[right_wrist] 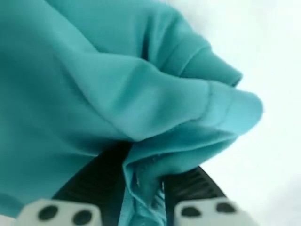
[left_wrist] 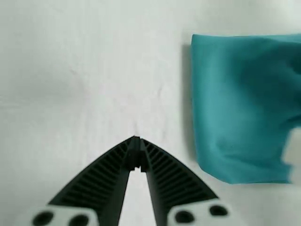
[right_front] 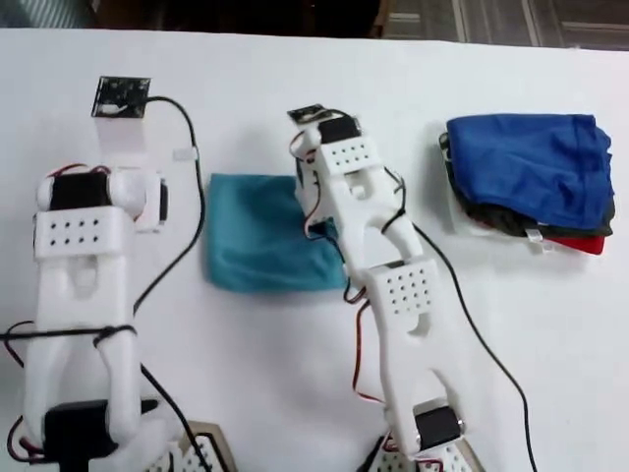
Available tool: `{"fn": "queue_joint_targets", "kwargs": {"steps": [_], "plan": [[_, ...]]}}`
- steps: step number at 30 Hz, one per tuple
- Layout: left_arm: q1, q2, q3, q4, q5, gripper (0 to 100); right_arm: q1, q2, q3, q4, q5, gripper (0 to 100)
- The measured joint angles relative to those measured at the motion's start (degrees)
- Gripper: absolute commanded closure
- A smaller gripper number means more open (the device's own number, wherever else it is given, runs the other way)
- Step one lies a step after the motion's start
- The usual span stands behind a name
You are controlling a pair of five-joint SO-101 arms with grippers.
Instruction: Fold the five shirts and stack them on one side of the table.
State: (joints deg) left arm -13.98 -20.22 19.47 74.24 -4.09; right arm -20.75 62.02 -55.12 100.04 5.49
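A teal shirt [right_front: 260,236], folded into a rectangle, lies in the middle of the table. My right gripper [right_wrist: 141,188] is shut on the teal shirt [right_wrist: 117,94] at its right edge, with bunched cloth between the fingers. In the high view the right arm [right_front: 369,211] leans over that edge. A stack of folded shirts [right_front: 531,177] sits at the right, a blue one on top, dark and red ones under it. My left gripper [left_wrist: 136,153] is shut on nothing, above bare table to the left of the teal shirt [left_wrist: 242,103].
A black cable [right_front: 192,197] runs across the table between the left arm [right_front: 84,236] and the teal shirt. A small black board [right_front: 123,96] sits at the back left. White tabletop lies bare at the back and the front right.
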Motion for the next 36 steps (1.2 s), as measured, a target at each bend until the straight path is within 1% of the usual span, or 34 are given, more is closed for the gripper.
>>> {"fn": "queue_joint_targets", "kwargs": {"steps": [2,7,12,15,19,21,24,26,33,36], "plan": [[0.09,-0.18,0.62,0.26,0.0,97,1.23,0.0,-0.79,0.0,0.97,97.8],[-1.32,-0.62,5.8,-0.97,0.0,97,3.43,-2.9,-2.2,0.0,8.09,97.8],[-4.84,-0.62,11.96,-5.01,0.0,97,5.63,-11.6,0.09,0.0,8.53,97.8],[-7.21,-0.62,13.27,-6.07,0.0,97,5.1,-17.67,3.25,0.0,8.53,97.6],[-8.18,-0.62,13.27,-6.42,0.0,97,3.43,-19.34,6.42,0.0,8.53,96.7],[-8.18,-0.62,13.36,-6.42,0.0,97,2.37,-19.25,6.68,0.0,8.53,91.0],[-8.53,-0.62,13.36,-6.42,0.0,97,1.41,-16.35,6.77,-0.26,6.86,76.3],[-8.35,-0.62,13.36,-6.42,0.0,97,1.49,-13.36,6.86,-1.23,5.19,69.4],[-8.35,-0.62,13.54,-6.59,0.0,97,1.32,-9.67,6.86,-6.24,3.25,70.1],[-8.35,-0.62,13.71,-8.44,0.0,97,1.41,-9.32,6.77,-7.74,-0.18,67.3]]}}
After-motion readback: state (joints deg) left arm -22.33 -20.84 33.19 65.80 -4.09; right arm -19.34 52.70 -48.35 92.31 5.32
